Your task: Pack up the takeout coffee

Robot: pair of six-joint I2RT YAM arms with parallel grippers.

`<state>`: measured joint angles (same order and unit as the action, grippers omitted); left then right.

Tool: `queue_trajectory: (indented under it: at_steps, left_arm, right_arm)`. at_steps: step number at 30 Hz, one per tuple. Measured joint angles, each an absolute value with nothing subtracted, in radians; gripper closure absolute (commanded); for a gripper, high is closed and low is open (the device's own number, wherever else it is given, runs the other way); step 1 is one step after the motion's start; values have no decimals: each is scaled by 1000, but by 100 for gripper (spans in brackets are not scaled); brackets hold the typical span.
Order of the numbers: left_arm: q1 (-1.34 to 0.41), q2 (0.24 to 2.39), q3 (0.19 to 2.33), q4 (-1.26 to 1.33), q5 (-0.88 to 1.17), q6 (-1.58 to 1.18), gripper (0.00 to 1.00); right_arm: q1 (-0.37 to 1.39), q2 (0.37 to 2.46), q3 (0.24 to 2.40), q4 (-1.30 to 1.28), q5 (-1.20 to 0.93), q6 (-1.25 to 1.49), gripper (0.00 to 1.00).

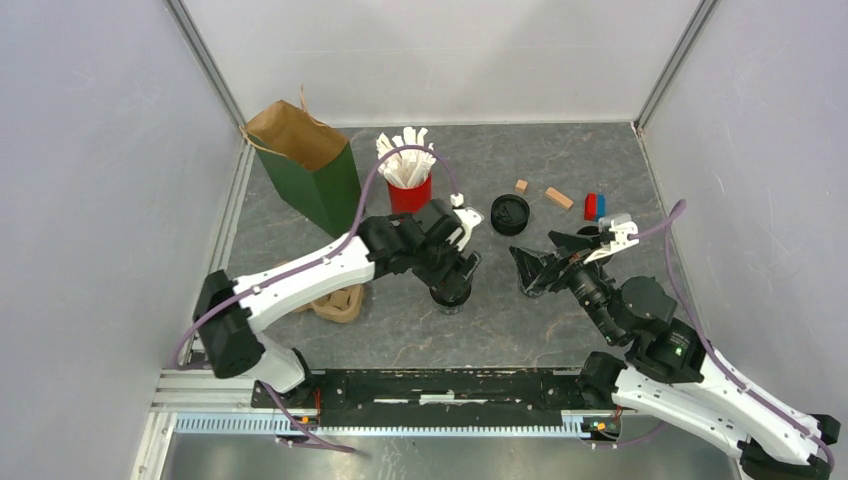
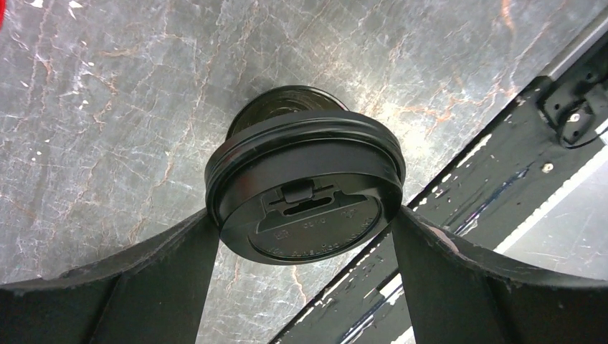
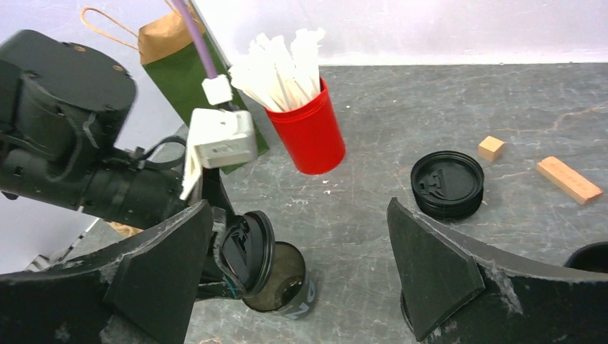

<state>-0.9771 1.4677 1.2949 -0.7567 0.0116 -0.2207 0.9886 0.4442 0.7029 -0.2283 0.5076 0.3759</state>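
The cup (image 3: 285, 285) stands open on the table (image 1: 500, 330) just below the middle of the top view, with white lettering on its side. The left gripper (image 1: 452, 272) is clamped on a lid (image 2: 305, 197), held tilted at the cup's rim and not seated. The right gripper (image 1: 535, 265) hangs just to the right, spread wide and grasping nothing. Farther up lie a spare lid (image 1: 509, 214), a red cup (image 1: 410, 192) of sticks and, at upper left, a green bag (image 1: 320, 180).

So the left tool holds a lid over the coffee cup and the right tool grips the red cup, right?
No. The right wrist view shows the right tool open and empty, the red cup standing free. The left tool does hold the lid.
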Motion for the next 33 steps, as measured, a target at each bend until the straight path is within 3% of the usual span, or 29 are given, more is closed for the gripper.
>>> queue_trajectory:
  at_steps: [13, 33]
  left_arm:
    - [-987, 1676, 1459, -916, 2, -222, 5]
    - [-987, 1769, 1518, -995, 5, -221, 2]
  right_arm:
    - [988, 397, 703, -284, 545, 339, 2]
    - [988, 384, 703, -302, 571, 332, 2]
